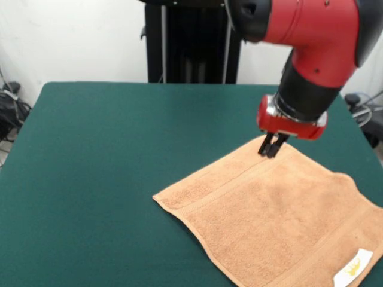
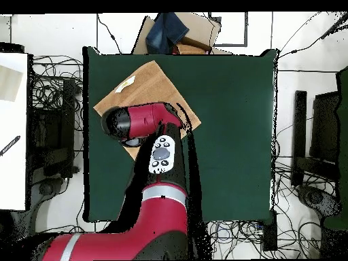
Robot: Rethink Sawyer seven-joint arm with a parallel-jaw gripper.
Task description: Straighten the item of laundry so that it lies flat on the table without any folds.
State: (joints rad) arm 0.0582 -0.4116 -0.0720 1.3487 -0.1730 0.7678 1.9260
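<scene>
The gripper, fingers nearly together, is above the table at the far corner of the towel, lying almost flat at the table's edge; next it looks to be tugging that corner outward.

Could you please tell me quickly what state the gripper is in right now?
Gripper: shut, its tips together at the far corner of the light orange-tan terry towel; whether it pinches the cloth cannot be told.
</scene>
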